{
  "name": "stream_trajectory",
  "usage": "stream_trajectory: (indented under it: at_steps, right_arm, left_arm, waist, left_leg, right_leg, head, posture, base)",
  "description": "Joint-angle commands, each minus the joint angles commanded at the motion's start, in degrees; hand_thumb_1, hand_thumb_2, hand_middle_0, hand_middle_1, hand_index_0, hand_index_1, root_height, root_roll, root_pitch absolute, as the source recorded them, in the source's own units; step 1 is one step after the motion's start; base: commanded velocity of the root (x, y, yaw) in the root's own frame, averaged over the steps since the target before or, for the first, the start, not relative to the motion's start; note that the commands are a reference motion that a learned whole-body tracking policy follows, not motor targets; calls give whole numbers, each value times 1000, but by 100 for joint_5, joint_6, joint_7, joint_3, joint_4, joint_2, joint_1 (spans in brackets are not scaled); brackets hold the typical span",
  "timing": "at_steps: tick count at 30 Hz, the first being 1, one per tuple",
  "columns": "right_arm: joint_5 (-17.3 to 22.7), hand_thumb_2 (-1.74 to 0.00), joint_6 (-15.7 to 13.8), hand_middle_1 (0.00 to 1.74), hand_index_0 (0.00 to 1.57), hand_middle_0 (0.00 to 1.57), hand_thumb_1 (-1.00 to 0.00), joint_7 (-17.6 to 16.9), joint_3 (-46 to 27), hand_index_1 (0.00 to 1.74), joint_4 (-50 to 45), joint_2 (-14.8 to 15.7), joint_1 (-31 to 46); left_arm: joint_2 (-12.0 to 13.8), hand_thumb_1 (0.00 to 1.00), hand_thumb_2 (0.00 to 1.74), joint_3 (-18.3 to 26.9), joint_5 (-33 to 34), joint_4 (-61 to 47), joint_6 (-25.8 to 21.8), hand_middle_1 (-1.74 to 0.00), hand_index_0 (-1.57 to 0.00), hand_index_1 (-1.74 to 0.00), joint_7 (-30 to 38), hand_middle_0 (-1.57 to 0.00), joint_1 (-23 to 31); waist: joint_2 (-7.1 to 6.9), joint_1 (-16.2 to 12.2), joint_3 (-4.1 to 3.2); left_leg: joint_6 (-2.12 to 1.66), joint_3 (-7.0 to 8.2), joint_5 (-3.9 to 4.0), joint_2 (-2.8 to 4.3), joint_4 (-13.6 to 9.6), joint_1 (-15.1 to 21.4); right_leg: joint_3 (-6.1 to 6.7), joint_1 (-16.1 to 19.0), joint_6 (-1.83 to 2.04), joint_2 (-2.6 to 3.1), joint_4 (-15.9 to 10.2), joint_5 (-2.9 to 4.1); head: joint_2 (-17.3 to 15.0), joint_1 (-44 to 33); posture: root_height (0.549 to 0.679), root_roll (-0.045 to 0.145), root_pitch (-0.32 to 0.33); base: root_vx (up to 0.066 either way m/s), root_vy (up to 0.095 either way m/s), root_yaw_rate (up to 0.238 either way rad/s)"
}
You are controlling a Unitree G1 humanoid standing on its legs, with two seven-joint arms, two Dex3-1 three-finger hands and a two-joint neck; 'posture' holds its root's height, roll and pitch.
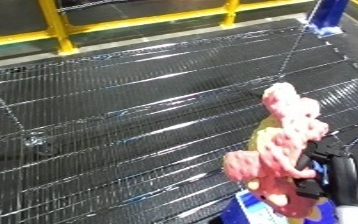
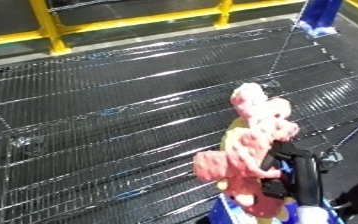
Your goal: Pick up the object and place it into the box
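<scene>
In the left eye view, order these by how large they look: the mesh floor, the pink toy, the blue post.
1. Mesh floor
2. Pink toy, though nearness to the camera enlarges it
3. Blue post

The object [image 1: 286,145] is a lumpy pink and yellow soft toy, held upright above the dark wire mesh.

We're looking at a dim scene with bright overhead glare streaking white across the dark metal mesh floor [image 1: 140,115]. Everything is soft and smeared; the pink object [image 1: 286,145] blurs at its edges, and the yellow railing [image 1: 60,25] looks hazy.
</scene>
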Motion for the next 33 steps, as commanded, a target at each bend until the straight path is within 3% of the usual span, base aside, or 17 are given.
stream_trajectory:
  at_steps: [6, 11, 19, 27, 33]
  right_arm:
    - [-77, -1740, -78, 1740, 1570, 1570, -1000, -231, -742, 1740, -255, 179, 697]
    - [151, -1740, -213, 1740, 1570, 1570, -1000, -415, -1182, 1740, -90, 325, 1008]
    - [537, -1740, -452, 1740, 1570, 1570, -1000, -668, -1558, 1740, 494, 126, 942]
    - [765, -1044, -563, 1044, 942, 942, -600, -798, -1615, 1044, 755, -90, 654]
    - [739, -522, -544, 522, 471, 471, -300, -858, -1577, 522, 859, -183, 552]
  left_arm:
    - [22, 1000, 1740, -24, 3, -69, 44, -1740, -1570, -1740, -15, -1570, 22]
    - [75, 1000, 1740, -112, -52, -101, 9, -1740, -1570, -1740, -11, -1570, -15]
    - [88, 1000, 1740, -434, -170, 81, -139, -1740, -1570, -1740, -20, -1570, -195]
    - [25, 1000, 1740, -629, -223, 137, -250, -1740, -1570, -1740, -67, -1570, -229]
    - [11, 1000, 1740, -672, -204, 129, -271, -1740, -1570, -1740, -106, -1570, -188]
  waist:
    - [-34, -277, -69]
    - [41, -504, -123]
    - [339, -879, -132]
    - [687, -1082, -98]
    - [852, -1132, -96]
  left_leg:
    - [15, 83, -61, 50, 52, 104]
    - [21, 182, -93, 74, 65, 201]
    - [16, 370, -110, -20, 32, 290]
    - [3, 521, -90, -142, -97, 352]
    - [-6, 601, -59, -181, -221, 409]
  right_leg:
    - [62, 57, 4, 38, -14, -11]
    - [113, 105, 8, 46, -25, -19]
    - [224, 80, 8, 5, -60, 21]
    - [316, 50, -3, -50, -125, -25]
    - [342, 74, -5, -78, -220, -64]
  head:
    - [-472, 424]
    - [-911, 984]
    - [-1223, 1291]
    - [-1350, 1332]
    - [-1426, 1290]
  posture:
    - [625, 58, -234]
    - [625, 62, -244]
    - [626, 82, -246]
    - [629, 99, -231]
    - [631, 104, -220]
  base:
    - [5, 2, -104]
    - [2, 2, -84]
    - [-4, 34, -81]
    - [-6, 36, -60]
    - [6, 17, -58]
